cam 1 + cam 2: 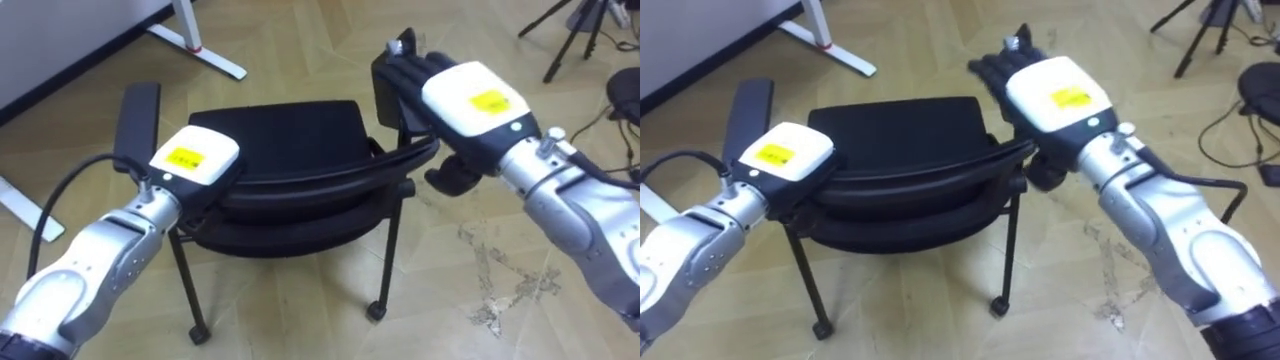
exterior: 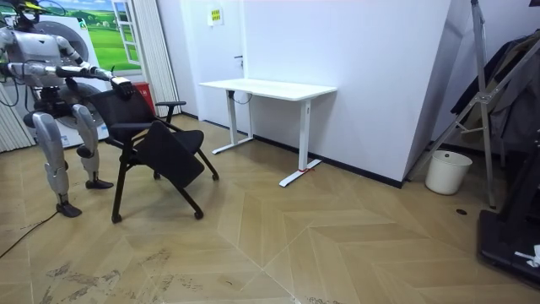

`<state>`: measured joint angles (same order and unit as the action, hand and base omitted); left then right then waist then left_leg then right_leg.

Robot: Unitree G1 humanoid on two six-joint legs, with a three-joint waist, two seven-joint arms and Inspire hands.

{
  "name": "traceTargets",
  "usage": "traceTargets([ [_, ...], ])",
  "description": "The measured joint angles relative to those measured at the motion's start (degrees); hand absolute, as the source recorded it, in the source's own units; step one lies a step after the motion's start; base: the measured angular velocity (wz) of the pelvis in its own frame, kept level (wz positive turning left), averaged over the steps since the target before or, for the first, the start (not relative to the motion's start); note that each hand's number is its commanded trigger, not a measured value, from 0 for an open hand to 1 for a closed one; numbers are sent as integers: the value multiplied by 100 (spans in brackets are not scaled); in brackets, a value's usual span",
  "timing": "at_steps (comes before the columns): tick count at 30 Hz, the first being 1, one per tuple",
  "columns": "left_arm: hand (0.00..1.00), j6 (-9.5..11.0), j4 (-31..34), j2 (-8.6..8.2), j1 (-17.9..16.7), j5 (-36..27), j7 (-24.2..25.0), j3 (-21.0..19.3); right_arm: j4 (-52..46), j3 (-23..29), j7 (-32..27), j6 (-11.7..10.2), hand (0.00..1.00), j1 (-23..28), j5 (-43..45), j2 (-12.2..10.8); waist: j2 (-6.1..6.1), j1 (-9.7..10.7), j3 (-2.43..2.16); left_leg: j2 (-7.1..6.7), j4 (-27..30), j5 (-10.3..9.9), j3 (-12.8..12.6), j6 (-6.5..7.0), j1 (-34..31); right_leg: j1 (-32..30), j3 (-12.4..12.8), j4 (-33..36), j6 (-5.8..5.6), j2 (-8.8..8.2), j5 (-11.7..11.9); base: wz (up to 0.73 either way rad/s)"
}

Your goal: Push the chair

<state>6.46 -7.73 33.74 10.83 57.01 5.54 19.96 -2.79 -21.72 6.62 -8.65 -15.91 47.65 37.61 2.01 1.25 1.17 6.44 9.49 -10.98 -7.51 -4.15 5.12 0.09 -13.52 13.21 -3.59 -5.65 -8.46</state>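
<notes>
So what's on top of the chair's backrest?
The left hand rests on the backrest, toward its left end. Its top edge beneath the hand is covered.

No writing can be read: one yellow label (image 1: 186, 158) sits on the back of the left hand (image 1: 212, 150), another on the right hand (image 1: 455, 90), and a small yellow sign (image 2: 215, 14) hangs on the white wall (image 2: 371, 76), all illegible.
</notes>
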Motion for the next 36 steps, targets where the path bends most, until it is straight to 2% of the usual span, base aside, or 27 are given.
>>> traceTargets([
  [5, 100, -1, -102, 3, 284, 0, 2, 280, -19, -330, 278, 28, 0, -286, 12, -5, 72, -18, 6, 1, 0, 0, 148, 1, -34, 15, 15, 62, 12, -2, -7, 16],
  [8, 100, 0, -171, 2, 422, 2, 2, 407, -19, -407, 336, 65, 0, -378, -12, -10, 131, -41, 20, 1, 5, 0, 267, 1, -30, -2, 76, 177, 92, 2, -54, 14],
  [10, 100, -4, -194, 2, 536, 6, 4, 490, -18, -409, 444, 103, 0, -382, -49, -13, 179, -135, 32, 1, 6, 0, 279, 1, -54, -12, 192, 160, 151, 21, -90, 2],
  [15, 100, -6, -214, -9, 662, -3, -27, 561, 2, -424, 560, 126, 0, -402, -66, -80, 181, -179, 33, 2, 28, 1, 291, 1, -171, -82, 237, 146, 224, 37, -133, 6],
  [18, 100, -1, -216, -9, 680, -7, -43, 575, 42, -424, 570, 127, 0, -402, -64, -157, 178, -170, 33, 2, 62, 0, 310, 2, -209, -73, 273, 135, 316, 48, -187, 8],
  [21, 100, -17, -270, -30, 695, -6, -112, 641, 268, -461, 569, 126, 0, -401, -62, -313, 171, -173, 37, 0, 146, -1, 511, 3, -216, -15, 444, 130, 391, 93, -232, 13],
  [22, 100, -25, -272, -31, 696, -6, -141, 669, 362, -461, 561, 127, 0, -402, -63, -389, 160, -158, 44, 0, 177, -3, 547, 8, -245, 9, 501, 119, 474, 108, -280, 22],
  [26, 100, -102, -278, -129, 703, -5, -260, 818, 1006, -611, 514, 132, 0, -400, -51, -533, 36, -178, 52, 4, 202, -11, 752, 31, -242, 33, 566, 203, 560, 149, -332, 19],
  [27, 100, -102, -278, -171, 702, -4, -270, 829, 1232, -648, 521, 171, 0, -397, -29, -608, -28, -203, 51, 17, 203, -10, 895, 42, -242, -53, 569, 378, 564, 164, -335, 0],
  [28, 100, -102, -290, -203, 702, -4, -288, 848, 1408, -663, 528, 216, 0, -398, -21, -675, -132, -221, 78, 55, 194, 12, 1148, 130, -211, -374, 587, 919, 635, 199, -373, -11],
  [29, 100, -103, -302, -222, 691, -5, -301, 851, 1440, -660, 501, 225, 0, -393, -27, -706, -218, -232, 83, 149, 187, 3, 1301, 146, -205, -590, 706, 1113, 749, 320, -477, -39],
  [30, 100, -80, -257, -62, 687, -86, -352, 813, 1449, -660, 477, 232, 0, -474, -27, -816, -226, -312, 80, 277, 226, -17, 1382, 161, -253, -904, 1074, 548, 842, 777, -373, -24],
  [31, 100, -75, -331, -4, 695, -185, -379, 751, 1466, -725, 463, 227, 0, -570, -35, -813, -205, -275, 74, 220, 331, -147, 1367, 93, -333, -1000, 834, 297, 796, 823, 243, -5],
  [32, 100, -118, -433, -137, 711, -175, -388, 763, 1510, -749, 446, 240, 0, -574, -35, -811, -269, -247, 46, 228, 340, -213, 1314, 109, -346, -952, 756, 322, 808, 826, 232, 33],
  [33, 100, -142, -591, -261, 782, -169, -385, 823, 1629, -752, 437, 293, 0, -599, -42, -835, -273, -212, 41, 129, 294, -205, 1284, 97, -297, -910, 694, 392, 789, 785, 189, 30],
  [34, 100, -124, -666, -278, 877, -188, -368, 920, 1794, -759, 380, 277, 0, -649, -86, -829, -260, -153, 46, 65, 221, -186, 1236, 73, -293, -870, 683, 390, 786, 781, 187, 25],
  [35, 100, -124, -683, -311, 918, -171, -347, 948, 1844, -758, 348, 263, 0, -656, -96, -805, -245, -134, 37, 74, 188, -168, 1202, 43, -290, -868, 656, 379, 775, 779, 180, 20],
  [36, 100, -169, -672, -420, 953, -84, -310, 948, 1952, -706, 296, 242, 0, -669, -77, -768, -227, -135, 34, 69, 120, -150, 1198, 12, -269, -871, 623, 331, 764, 778, 172, 11],
])
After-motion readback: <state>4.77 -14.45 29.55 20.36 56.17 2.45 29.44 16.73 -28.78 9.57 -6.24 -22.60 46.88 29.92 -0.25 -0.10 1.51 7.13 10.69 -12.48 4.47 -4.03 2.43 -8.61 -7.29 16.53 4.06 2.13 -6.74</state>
